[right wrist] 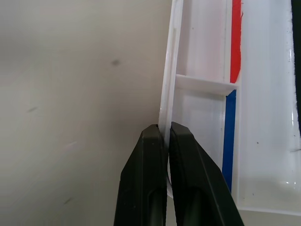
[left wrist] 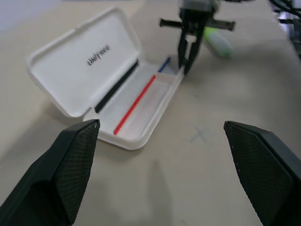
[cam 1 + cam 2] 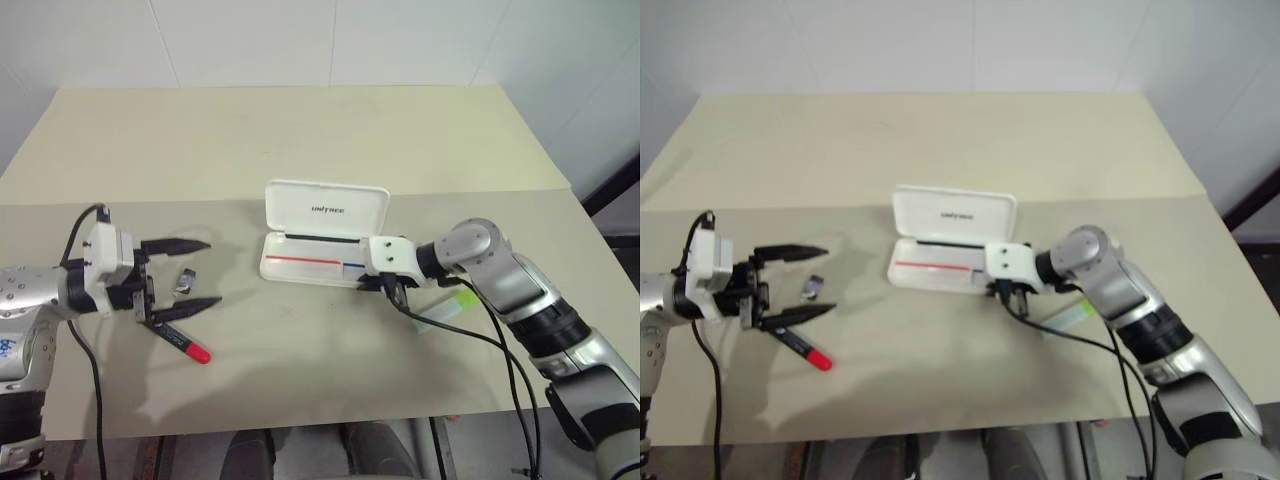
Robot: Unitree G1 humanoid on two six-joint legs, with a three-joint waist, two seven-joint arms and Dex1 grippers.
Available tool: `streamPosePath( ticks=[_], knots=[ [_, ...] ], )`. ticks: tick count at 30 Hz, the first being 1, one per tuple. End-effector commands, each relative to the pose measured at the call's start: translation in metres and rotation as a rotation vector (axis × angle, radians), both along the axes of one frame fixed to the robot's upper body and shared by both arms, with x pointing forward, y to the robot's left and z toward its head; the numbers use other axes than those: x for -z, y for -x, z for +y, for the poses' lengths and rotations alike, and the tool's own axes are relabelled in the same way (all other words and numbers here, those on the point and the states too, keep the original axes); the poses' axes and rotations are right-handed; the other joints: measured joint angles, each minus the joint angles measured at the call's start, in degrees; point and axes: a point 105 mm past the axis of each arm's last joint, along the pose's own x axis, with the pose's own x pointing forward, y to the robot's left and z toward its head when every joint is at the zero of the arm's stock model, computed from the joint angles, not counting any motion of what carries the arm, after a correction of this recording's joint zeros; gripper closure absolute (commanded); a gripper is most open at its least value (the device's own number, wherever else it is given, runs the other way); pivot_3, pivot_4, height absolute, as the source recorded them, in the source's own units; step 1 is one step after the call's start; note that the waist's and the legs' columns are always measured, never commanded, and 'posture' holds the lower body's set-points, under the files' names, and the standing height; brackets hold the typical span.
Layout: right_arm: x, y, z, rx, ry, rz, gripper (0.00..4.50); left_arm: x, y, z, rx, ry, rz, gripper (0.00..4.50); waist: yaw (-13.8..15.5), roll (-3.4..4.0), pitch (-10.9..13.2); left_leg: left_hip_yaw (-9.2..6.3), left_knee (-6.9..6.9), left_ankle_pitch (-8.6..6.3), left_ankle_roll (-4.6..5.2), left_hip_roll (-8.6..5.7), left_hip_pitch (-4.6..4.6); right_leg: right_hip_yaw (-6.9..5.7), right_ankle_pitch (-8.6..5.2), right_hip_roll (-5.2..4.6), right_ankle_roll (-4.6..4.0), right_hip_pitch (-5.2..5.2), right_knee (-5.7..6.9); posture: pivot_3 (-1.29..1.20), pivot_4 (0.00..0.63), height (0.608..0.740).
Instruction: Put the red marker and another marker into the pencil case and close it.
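- Beige surface [image 3: 300,140] against a white tiled wall carries everything; the pencil case [image 3: 325,235] sits at centre frame with its lid up and its tray empty.
- Right claw [image 1: 167,141] is pressed together, pinching the near wall of the pencil case at its right end, by the blue stripe; in the left wrist view it comes down onto that edge from above.
- Right arm reaches in from the lower right of the frame, elbow out, forearm angled toward the case and the wrist bent down and inward.
- Just behind that wrist, right of the case, lies another marker [image 3: 447,305], the pale green highlighter, partly hidden by the arm and its cable.
- Left claw [image 3: 190,275] is spread wide and holds nothing; it hangs above the surface at left of frame, fingers pointing toward the case.
- Directly beneath the left claw's lower finger lies the red marker [image 3: 185,343], long axis on a diagonal, red cap toward the lower right, black barrel running up-left under the finger.
- A small dark clip-like object [image 3: 185,282] sits between the left fingers as seen from the head; what it is I cannot tell.
- My judgement: the left arm is plainly nearer the red marker and must drop and turn across its barrel, while the right steadies the case.
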Motion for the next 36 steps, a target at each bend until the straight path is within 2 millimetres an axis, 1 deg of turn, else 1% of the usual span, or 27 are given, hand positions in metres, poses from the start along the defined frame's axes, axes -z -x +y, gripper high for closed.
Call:
streamPosePath(
  ticks=[1, 3, 6, 10, 18, 27, 28, 30, 33, 36],
  knots=[
    [-0.010, 0.016, 0.005, -0.071, -0.023, -0.021, 4.47, -0.010, 0.007, 0.001, 0.023, -0.021, -0.041, 0.00, -0.02, -0.01, 0.00, 0.01, 0.02, 0.00, 0.00, 0.00, 0.02, 0.00, 0.00, 0.00, -0.01, 0.01, 0.01, 0.00, 0.150, 0.740],
    [-0.008, 0.020, 0.005, -0.093, -0.015, -0.036, 4.47, -0.008, 0.010, -0.001, 0.039, -0.025, -0.023, 0.00, -0.05, -0.01, 0.00, 0.00, 0.06, 0.00, 0.00, -0.01, 0.02, 0.01, 0.00, 0.00, -0.01, 0.02, 0.03, 0.00, 0.150, 0.740],
    [-0.003, 0.025, 0.004, -0.117, 0.000, -0.038, 4.47, -0.001, 0.025, -0.010, 0.127, -0.084, 0.036, 0.00, -0.34, -0.02, 0.01, 0.02, 0.06, 0.00, 0.00, -0.01, 0.01, 0.03, 0.00, -0.02, 0.00, 0.03, 0.01, 0.00, 0.150, 0.740],
    [0.001, 0.029, 0.004, -0.125, -0.002, -0.019, 4.47, -0.003, 0.027, -0.011, 0.136, -0.088, 0.044, 0.00, -0.32, -0.02, 0.01, 0.00, 0.03, 0.00, 0.00, -0.01, 0.02, 0.00, -0.01, -0.01, -0.02, 0.02, 0.01, 0.00, 0.150, 0.740],
    [0.014, 0.040, 0.009, -0.123, -0.006, 0.025, 4.47, -0.009, 0.024, -0.013, 0.131, -0.081, 0.040, 0.00, -0.42, -0.02, 0.01, 0.00, 0.02, 0.00, 0.00, -0.01, 0.03, 0.01, -0.02, -0.01, -0.04, 0.02, 0.01, 0.00, 0.150, 0.740],
    [0.015, 0.037, 0.011, -0.108, -0.018, 0.019, 4.47, -0.014, 0.013, -0.017, 0.137, -0.066, 0.012, 0.00, -0.54, -0.02, 0.00, -0.02, 0.03, 0.00, 0.00, -0.01, 0.07, 0.00, -0.03, 0.02, -0.05, 0.03, 0.04, 0.00, 0.150, 0.740],
    [0.014, 0.036, 0.012, -0.110, -0.024, 0.012, 3.91, -0.015, 0.012, -0.018, 0.138, -0.064, 0.009, 0.00, -0.54, -0.02, 0.01, -0.01, 0.03, 0.00, 0.00, -0.01, 0.07, 0.00, -0.03, 0.02, -0.05, 0.03, 0.04, 0.00, 0.150, 0.740],
    [0.009, 0.034, 0.014, -0.118, -0.042, -0.012, 3.39, -0.016, 0.011, -0.018, 0.139, -0.062, 0.005, 0.00, -0.43, -0.02, 0.01, -0.02, 0.03, 0.00, 0.00, -0.01, 0.06, 0.00, -0.03, 0.02, -0.05, 0.03, 0.04, 0.00, 0.150, 0.740],
    [-0.001, 0.031, 0.016, -0.117, -0.071, -0.039, 3.39, -0.016, 0.009, -0.018, 0.140, -0.060, 0.002, 0.00, -0.44, -0.02, 0.01, 0.00, 0.05, 0.00, 0.00, -0.01, 0.05, 0.01, -0.03, 0.01, -0.04, 0.03, 0.03, 0.00, 0.150, 0.740],
    [-0.008, 0.032, 0.014, -0.136, -0.081, -0.046, 3.39, -0.015, 0.009, -0.018, 0.138, -0.057, 0.002, 0.00, -0.37, -0.02, 0.01, -0.01, 0.04, 0.00, 0.00, -0.02, 0.05, 0.00, -0.03, 0.00, -0.04, 0.03, 0.03, 0.00, 0.150, 0.740]
  ],
)
